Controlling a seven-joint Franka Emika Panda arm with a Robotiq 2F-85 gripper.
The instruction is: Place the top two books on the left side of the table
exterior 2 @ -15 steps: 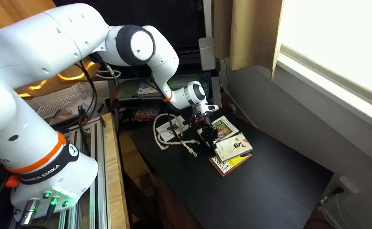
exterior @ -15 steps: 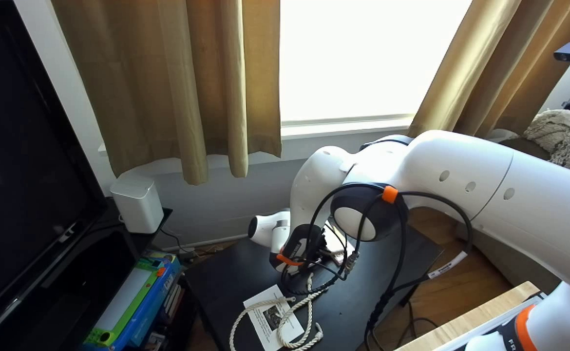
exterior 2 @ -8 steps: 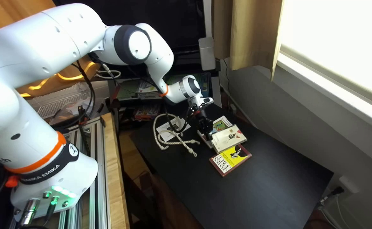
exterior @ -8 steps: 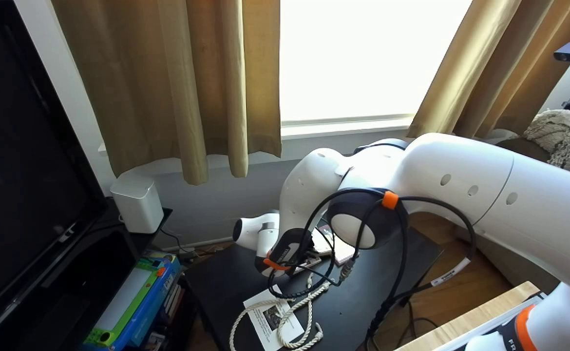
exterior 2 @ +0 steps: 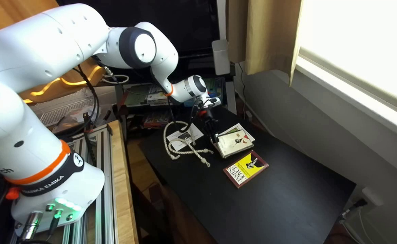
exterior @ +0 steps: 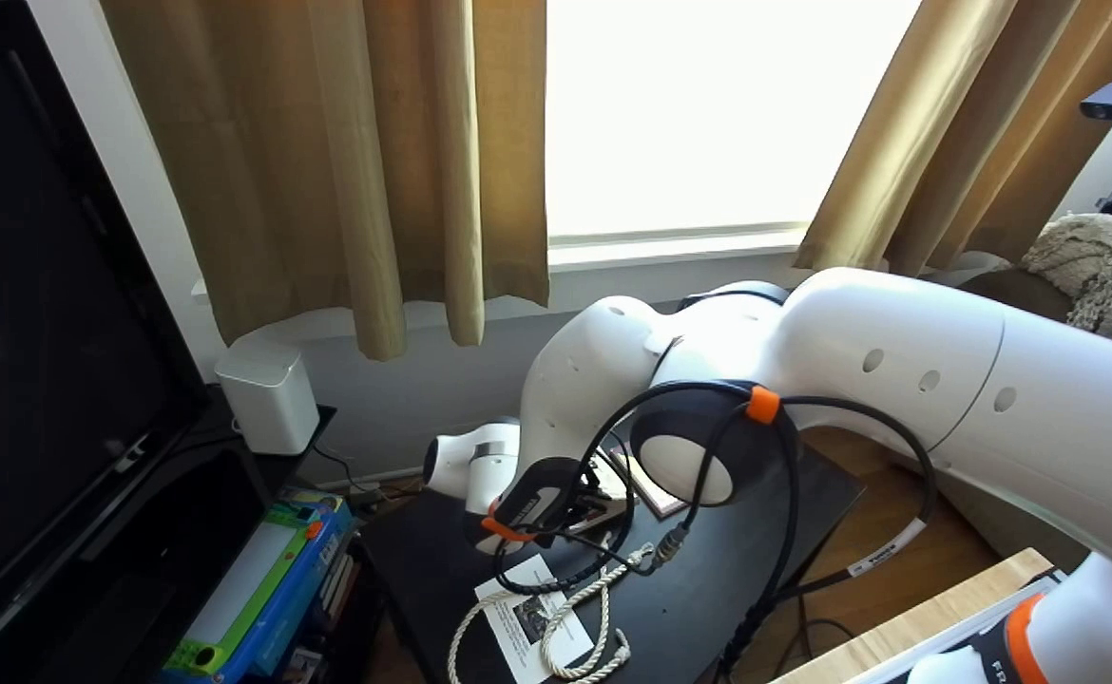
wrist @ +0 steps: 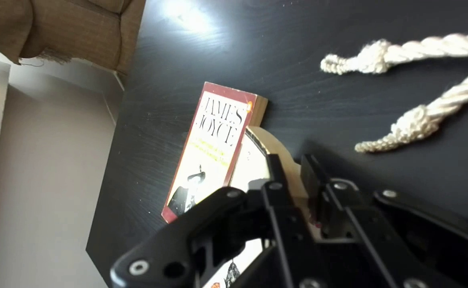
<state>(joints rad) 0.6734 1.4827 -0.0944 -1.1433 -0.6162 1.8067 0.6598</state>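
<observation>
The end effector (wrist: 292, 165) pinches the cream-covered, tan-edged paperback (exterior 2: 231, 145) by one edge over the white, picture-covered book (exterior 2: 238, 127) on the glossy black rectangular worktop (exterior 2: 269, 203), presumably to gather both leftward.

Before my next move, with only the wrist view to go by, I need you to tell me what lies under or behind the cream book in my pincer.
Observer: In an exterior view, the cream book partly covers what looks like a picture book; whether the two touch, I can't tell.
Operator: Now trace the rope beyond my frame.
Observer: In both exterior views, the rope crosses a printed white sheet on the table.
</observation>
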